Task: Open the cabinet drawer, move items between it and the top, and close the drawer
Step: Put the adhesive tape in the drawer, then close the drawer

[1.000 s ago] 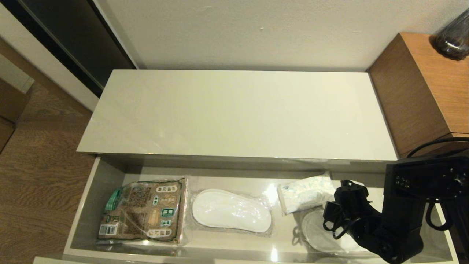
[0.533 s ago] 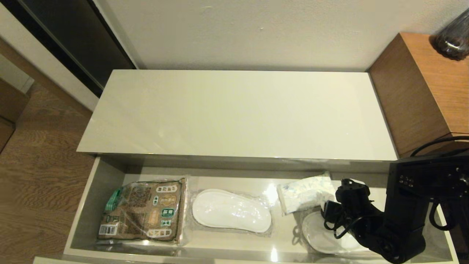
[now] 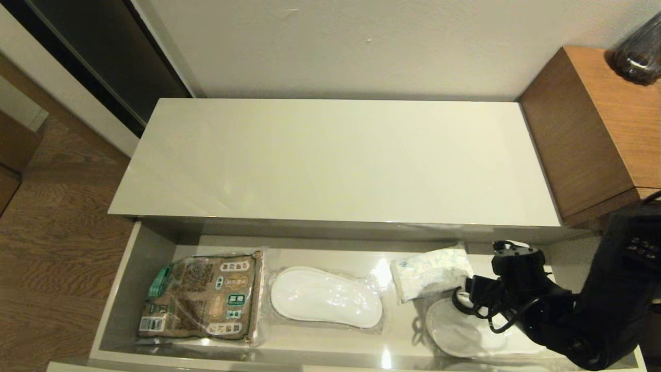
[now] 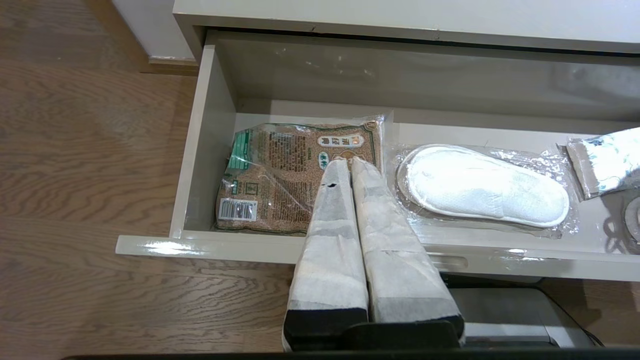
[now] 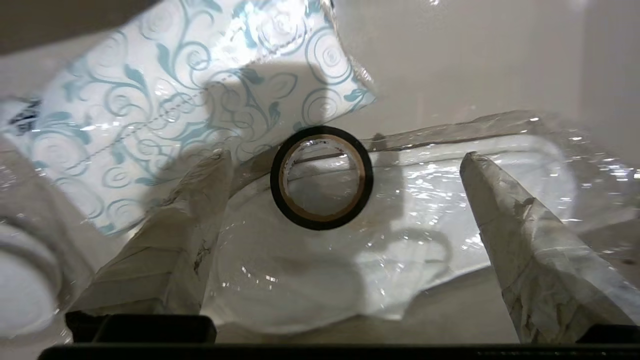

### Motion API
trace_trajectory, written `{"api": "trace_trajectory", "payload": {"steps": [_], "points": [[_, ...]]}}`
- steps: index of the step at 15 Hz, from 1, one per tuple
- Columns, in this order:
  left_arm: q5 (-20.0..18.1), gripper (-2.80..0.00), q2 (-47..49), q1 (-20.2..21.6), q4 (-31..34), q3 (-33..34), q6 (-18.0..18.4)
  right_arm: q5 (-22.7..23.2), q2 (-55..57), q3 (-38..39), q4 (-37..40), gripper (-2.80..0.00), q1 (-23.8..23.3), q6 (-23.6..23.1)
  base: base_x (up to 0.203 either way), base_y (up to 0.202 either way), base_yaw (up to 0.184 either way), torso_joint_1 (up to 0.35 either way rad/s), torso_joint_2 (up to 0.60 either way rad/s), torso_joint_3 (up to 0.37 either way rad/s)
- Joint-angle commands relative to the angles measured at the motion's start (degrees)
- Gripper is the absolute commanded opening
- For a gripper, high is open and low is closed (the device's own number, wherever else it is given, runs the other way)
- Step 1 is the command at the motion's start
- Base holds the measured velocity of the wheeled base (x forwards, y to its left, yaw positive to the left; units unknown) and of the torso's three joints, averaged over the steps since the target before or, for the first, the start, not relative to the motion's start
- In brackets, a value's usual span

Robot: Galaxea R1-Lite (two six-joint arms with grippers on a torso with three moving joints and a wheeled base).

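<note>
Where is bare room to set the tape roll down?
The whole top is bare, from the wall to the drawer. The drawer is crowded: brown packet, slipper, white packet, and the right hand, open around the tape roll.

brown-and-green packet (image 3: 201,297); bagged white slipper (image 3: 326,297); brown wooden unit (image 3: 599,124)

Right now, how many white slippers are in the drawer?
2. One bagged slipper lies mid-drawer; another bagged slipper lies at the right end, partly hidden under the right gripper. More may be hidden.
</note>
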Motion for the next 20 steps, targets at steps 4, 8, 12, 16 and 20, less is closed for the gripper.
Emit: {"api": "trace_trajectory", "payload": {"steps": [4,8,12,16,20], "points": [[-0.02,-2.80,0.09,-0.02,-0.08,0.00,-0.05,0.65,-26.18,-8.60,32.32,0.00,0.08,-1.72,0.000,0.000,0.000,0.000,0.00,0.000],[-0.02,-2.80,0.09,-0.02,-0.02,0.00,-0.05,1.59,-40.74,-18.32,63.77,-2.80,0.10,-1.61,0.000,0.000,0.000,0.000,0.00,0.000],[-0.02,-2.80,0.09,-0.02,-0.10,0.00,-0.05,1.67,-47.51,-20.97,79.25,-2.80,0.28,2.87,0.000,0.000,0.000,0.000,0.00,0.000],[-0.02,-2.80,0.09,-0.02,-0.02,0.00,-0.05,2.72,-47.94,-17.60,83.66,-2.80,0.57,9.13,0.000,0.000,0.000,0.000,0.00,0.000],[-0.02,-2.80,0.09,-0.02,-0.02,0.00,-0.05,8.67,-45.93,-11.67,82.88,-2.80,0.80,15.50,0.000,0.000,0.000,0.000,0.00,0.000]]}}
